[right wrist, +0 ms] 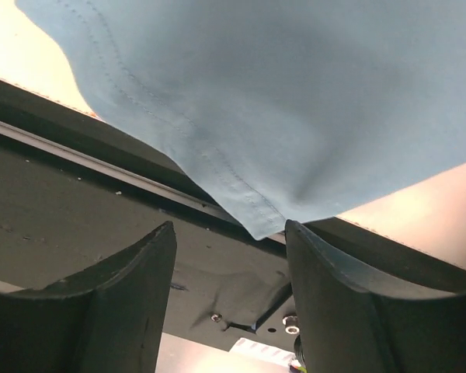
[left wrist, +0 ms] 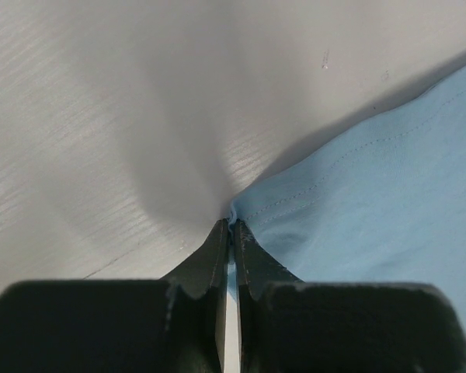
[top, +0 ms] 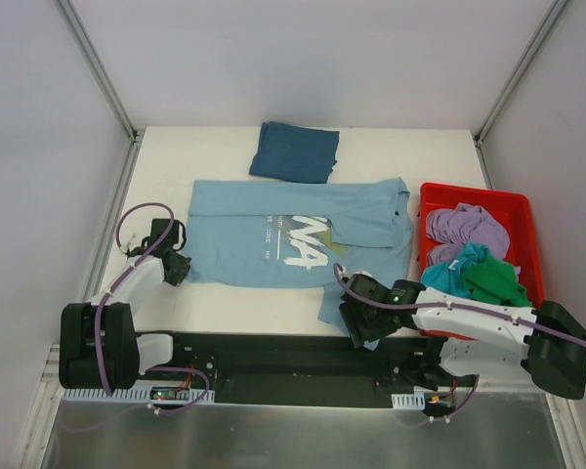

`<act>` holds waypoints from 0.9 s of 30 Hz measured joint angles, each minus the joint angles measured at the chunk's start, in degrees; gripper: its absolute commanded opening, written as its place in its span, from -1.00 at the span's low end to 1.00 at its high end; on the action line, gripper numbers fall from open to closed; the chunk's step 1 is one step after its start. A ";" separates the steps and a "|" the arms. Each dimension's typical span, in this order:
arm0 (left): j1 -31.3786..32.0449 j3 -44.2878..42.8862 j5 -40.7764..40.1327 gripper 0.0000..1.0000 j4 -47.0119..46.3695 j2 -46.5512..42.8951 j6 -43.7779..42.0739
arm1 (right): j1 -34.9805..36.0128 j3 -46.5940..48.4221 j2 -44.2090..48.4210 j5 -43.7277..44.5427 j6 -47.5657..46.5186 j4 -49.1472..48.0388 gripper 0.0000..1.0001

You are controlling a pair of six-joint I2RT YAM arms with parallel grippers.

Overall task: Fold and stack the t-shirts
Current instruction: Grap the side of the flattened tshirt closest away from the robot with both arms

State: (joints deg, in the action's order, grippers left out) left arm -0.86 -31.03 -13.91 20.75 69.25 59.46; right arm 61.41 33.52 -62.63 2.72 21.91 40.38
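— What was hidden?
— From above, the right arm covered the sky-blue t-shirt's near corner; it lay spread on the table.
— Fingers?
— The left gripper pinched its left edge; the right gripper gaped, hem corner between.

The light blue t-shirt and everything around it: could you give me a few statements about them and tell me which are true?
1. The left pincer is shut on the hem of the light blue t-shirt. True.
2. The right pincer is clamped tight on that t-shirt. False: its jaws stand apart, with a corner of the shirt hanging between them.
3. A dark blue t-shirt lies folded beyond the light blue one, at the far side of the table. True.
4. The red bin is empty. False: it holds a lilac t-shirt, a turquoise t-shirt and a green t-shirt.
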 measured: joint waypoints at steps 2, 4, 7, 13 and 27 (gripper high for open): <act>0.00 0.00 0.02 -1.00 0.00 0.02 -0.07 | 1.77 0.00 -1.66 0.92 0.68 -1.51 0.14; 0.00 0.00 0.02 -1.00 -0.04 0.02 -0.11 | 2.58 0.00 -3.98 2.25 1.40 -2.73 0.08; 0.00 0.00 0.13 -1.00 -0.07 0.04 -0.28 | 2.67 0.35 -7.93 3.91 2.62 -3.43 0.01; 0.00 -0.02 0.31 -1.00 -0.24 0.09 -0.39 | 3.32 2.27 -11.45 7.08 5.16 -1.11 -0.46; 0.00 -0.07 0.76 -1.00 4.04 -8.26 -2.14 | 3.19 5.49 -9.62 15.82 7.82 4.02 -0.99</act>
State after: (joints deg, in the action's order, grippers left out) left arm -0.86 -31.09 -13.15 24.80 60.99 57.32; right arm 64.60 39.00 -72.25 18.55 29.74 44.40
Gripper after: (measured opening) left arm 0.009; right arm 0.008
